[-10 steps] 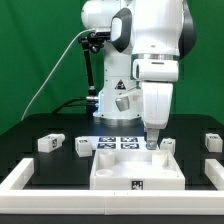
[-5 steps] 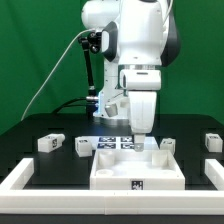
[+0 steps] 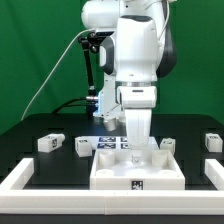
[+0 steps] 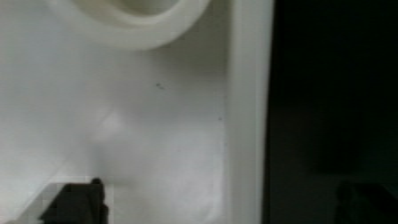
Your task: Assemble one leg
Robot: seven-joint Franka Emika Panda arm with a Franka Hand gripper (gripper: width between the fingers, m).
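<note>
The large white tray-like panel (image 3: 108,178) lies at the table's middle. My gripper (image 3: 136,150) reaches down inside it at its far side. In the wrist view the panel's flat face (image 4: 160,120) fills the picture, with a round socket (image 4: 134,18) and the panel's edge against the black table. My gripper (image 4: 217,205) stands open with the panel's edge between the dark fingertips (image 4: 71,203). Two legs (image 3: 50,143) (image 3: 83,147) lie at the exterior view's left, one leg (image 3: 168,146) sits by the panel's far right corner, and another leg (image 3: 212,142) lies at the right.
The marker board (image 3: 110,142) lies behind the panel, under the arm. A white border rail (image 3: 20,180) runs along the table's front and sides. A white cable hangs at the exterior view's left, before a green backdrop.
My arm has moved toward the exterior view's left, from near the panel's far right corner to its far middle, and has sunk a little lower. The legs and panel have not moved.
</note>
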